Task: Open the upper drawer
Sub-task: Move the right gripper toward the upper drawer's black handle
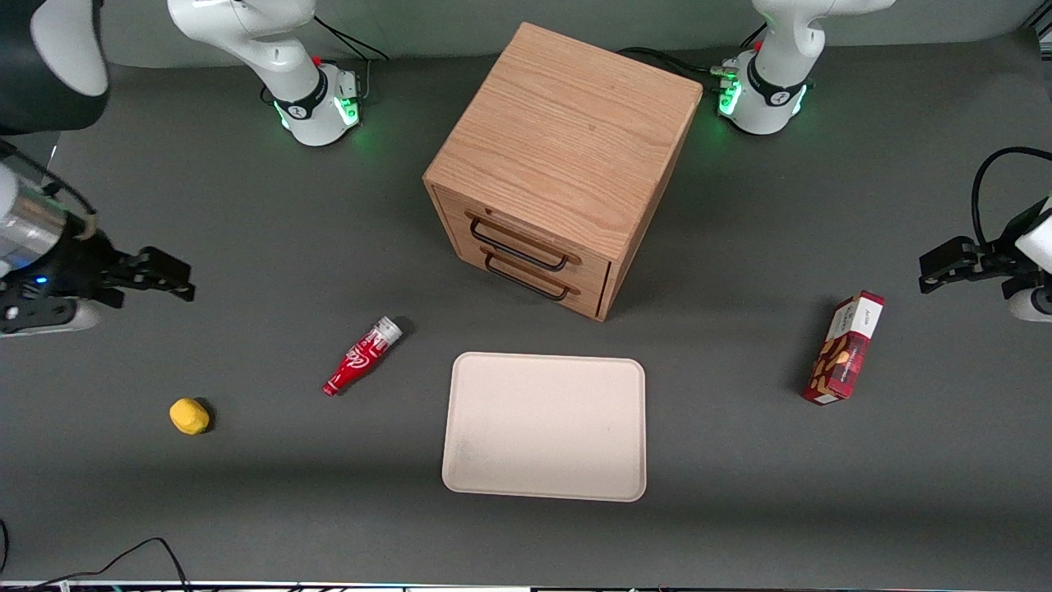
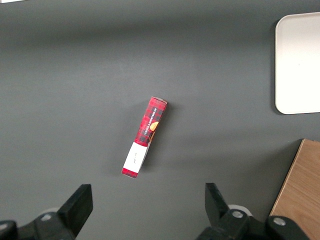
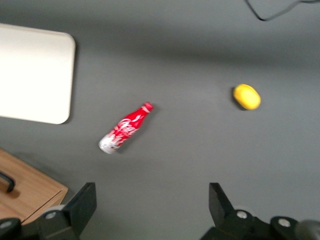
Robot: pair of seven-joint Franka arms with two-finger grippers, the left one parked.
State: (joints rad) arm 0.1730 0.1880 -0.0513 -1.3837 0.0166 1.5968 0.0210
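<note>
Drawers, two of them, face us in a small oak cabinet mid-surface; the upper drawer sits shut, its black wire handle just above the lower drawer. Our tool hangs open and empty toward the working arm's end of the surface, well apart from the cabinet. A red bottle, yellow lemon, pale tray and red box lie nearer the front camera than the cabinet.
</note>
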